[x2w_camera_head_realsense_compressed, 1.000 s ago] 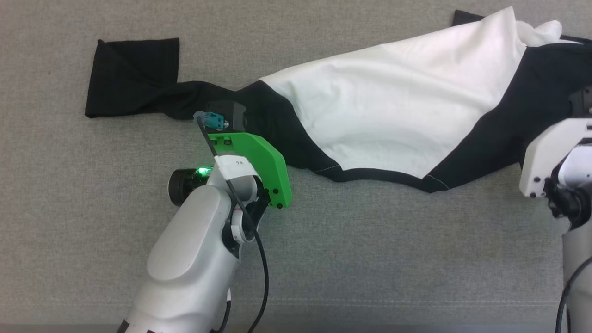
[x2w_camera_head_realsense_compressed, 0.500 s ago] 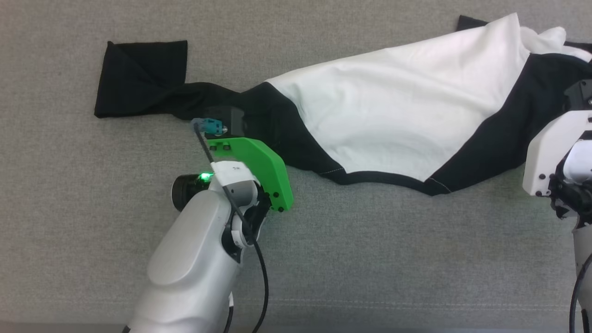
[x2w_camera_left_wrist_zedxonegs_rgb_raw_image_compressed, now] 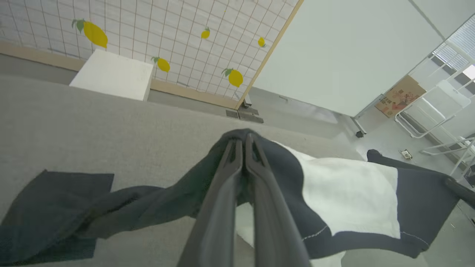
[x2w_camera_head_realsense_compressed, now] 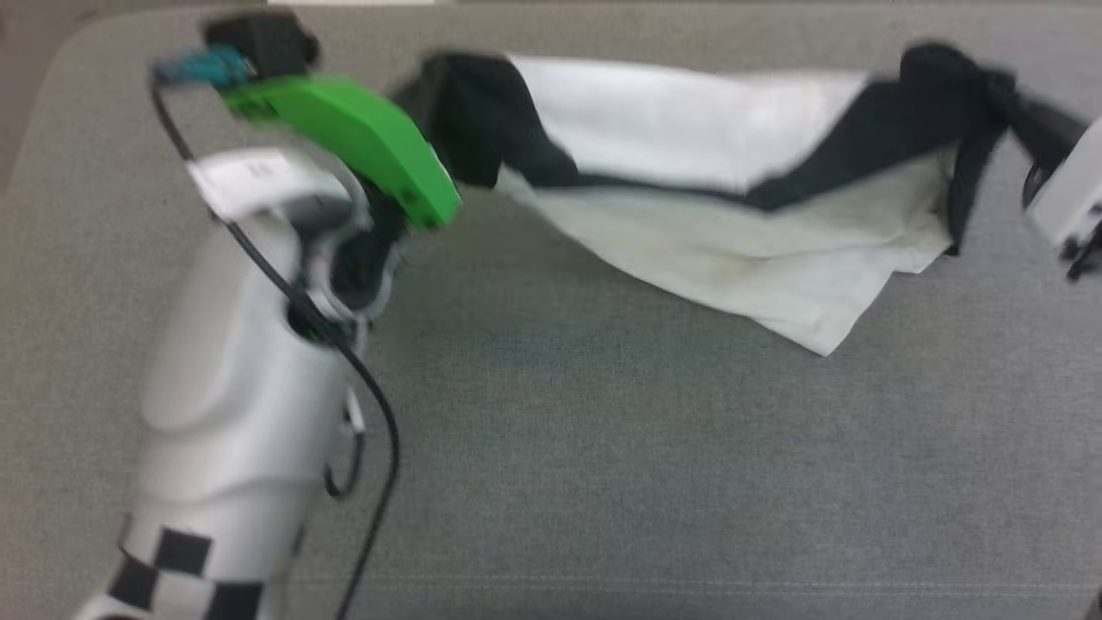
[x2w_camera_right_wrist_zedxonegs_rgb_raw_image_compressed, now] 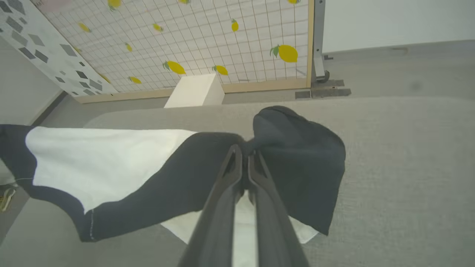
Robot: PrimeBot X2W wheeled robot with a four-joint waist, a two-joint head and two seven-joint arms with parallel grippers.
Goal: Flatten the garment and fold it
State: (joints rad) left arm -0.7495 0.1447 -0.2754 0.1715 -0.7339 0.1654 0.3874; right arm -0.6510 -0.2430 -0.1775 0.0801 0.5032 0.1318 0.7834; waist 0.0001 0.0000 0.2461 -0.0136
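Observation:
The garment (x2w_camera_head_realsense_compressed: 689, 120) hangs stretched between my two grippers above the grey table (x2w_camera_head_realsense_compressed: 603, 448), white panel in the middle, black cloth at both ends. In the left wrist view my left gripper (x2w_camera_left_wrist_zedxonegs_rgb_raw_image_compressed: 243, 140) is shut on a bunch of black cloth, and a black sleeve (x2w_camera_left_wrist_zedxonegs_rgb_raw_image_compressed: 48, 207) trails down to the left. In the right wrist view my right gripper (x2w_camera_right_wrist_zedxonegs_rgb_raw_image_compressed: 243, 152) is shut on the garment's (x2w_camera_right_wrist_zedxonegs_rgb_raw_image_compressed: 100, 159) other black end. In the blurred head view the left arm's green bracket (x2w_camera_head_realsense_compressed: 344, 129) is at the upper left and the right wrist (x2w_camera_head_realsense_compressed: 1067, 207) at the right edge.
Beyond the table's far edge stand a white box (x2w_camera_left_wrist_zedxonegs_rgb_raw_image_compressed: 111, 76) and a grid panel with lemon prints (x2w_camera_left_wrist_zedxonegs_rgb_raw_image_compressed: 167, 33). A white rack (x2w_camera_left_wrist_zedxonegs_rgb_raw_image_compressed: 438, 111) stands off to the side on the floor. The near half of the table lies bare below the hanging cloth.
The right gripper has shut on the garment's black end. Both arms have lifted the garment off the table and carried it farther away. The head view has shifted too.

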